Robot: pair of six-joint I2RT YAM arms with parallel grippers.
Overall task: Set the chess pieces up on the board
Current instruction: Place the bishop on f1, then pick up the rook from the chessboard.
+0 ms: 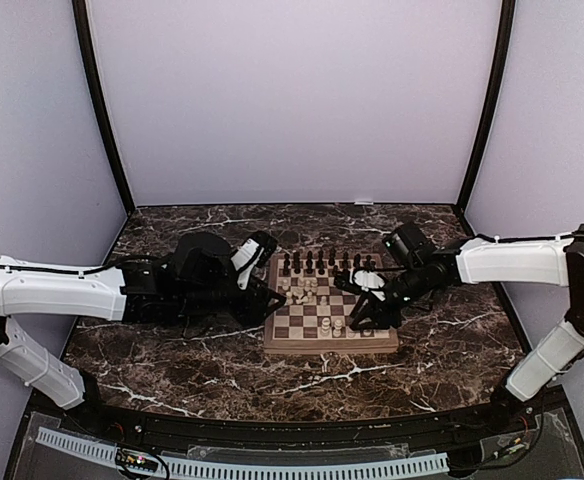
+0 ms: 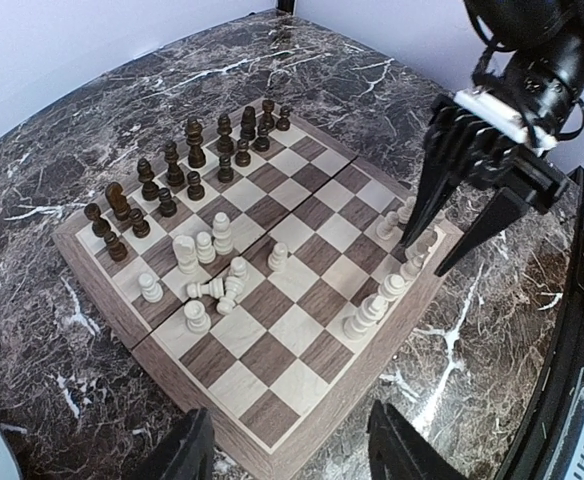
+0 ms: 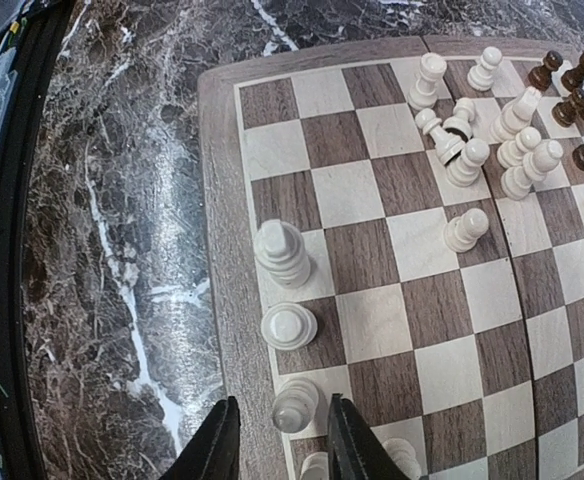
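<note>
right fingers around turned cream piece

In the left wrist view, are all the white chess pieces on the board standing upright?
No: near the middle of the board, two white pieces lie tipped on their sides among the upright ones.

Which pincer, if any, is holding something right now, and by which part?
Neither. The right pincer straddles a white piece at the edge of the board, gaps both sides; the left pincer is open, empty.
</note>
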